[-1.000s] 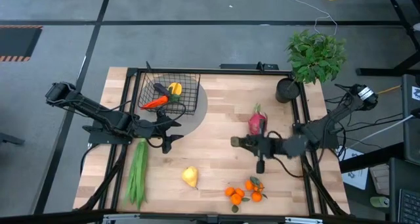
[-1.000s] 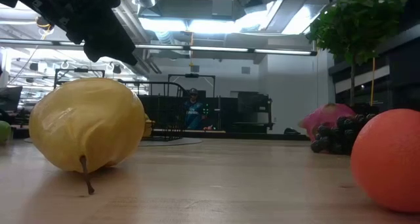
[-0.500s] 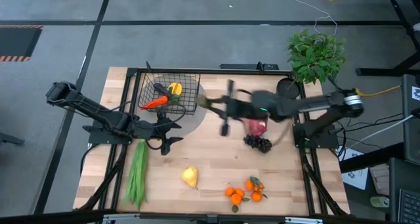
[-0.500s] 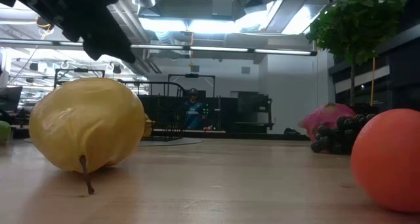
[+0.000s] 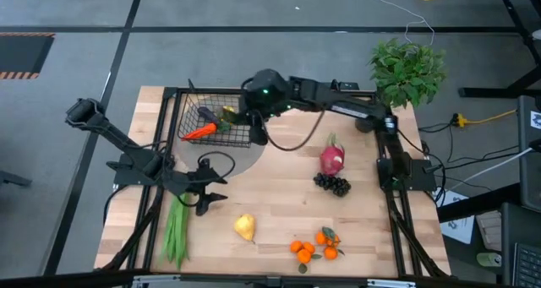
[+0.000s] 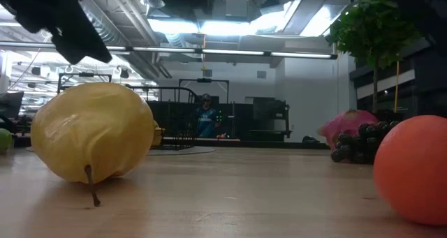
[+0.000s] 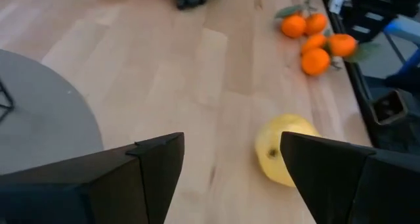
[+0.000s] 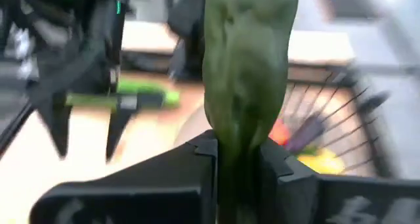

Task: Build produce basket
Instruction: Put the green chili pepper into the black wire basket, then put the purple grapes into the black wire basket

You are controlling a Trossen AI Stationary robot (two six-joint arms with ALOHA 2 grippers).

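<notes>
The black wire basket (image 5: 218, 119) stands on a grey round mat (image 5: 245, 157) at the far left. It holds a carrot (image 5: 200, 132), a yellow pepper (image 5: 226, 114) and a dark eggplant (image 5: 207, 115). My right gripper (image 5: 256, 129) reaches over the basket's right edge, shut on a green bumpy vegetable (image 8: 248, 66). My left gripper (image 5: 207, 199) is open and empty, beside the green beans (image 5: 176, 223). The yellow pear (image 7: 283, 148) lies ahead of its fingers. Dragon fruit (image 5: 330, 159), grapes (image 5: 333, 184) and oranges (image 5: 314, 246) lie on the table. My right gripper pinches the green vegetable between its two fingers, by one end (image 8: 239, 135). The rest of it sticks out past the fingertips. It is lifted clear, with the basket and its carrot behind it in the right wrist view. In the high view the arm hides the hold.
A potted plant (image 5: 407, 71) and a dark round cup (image 5: 369, 116) stand at the far right corner. A black frame rail runs along the table's sides. In the low view the pear (image 6: 91, 133) and an orange (image 6: 412, 168) lie close to the near edge.
My right arm has swung fast from the table's right middle, by the dragon fruit, toward the far left, and now reaches over the basket's right edge. That uncovered the grapes. My left gripper has moved a little toward the near edge, toward the pear, and stays open.
</notes>
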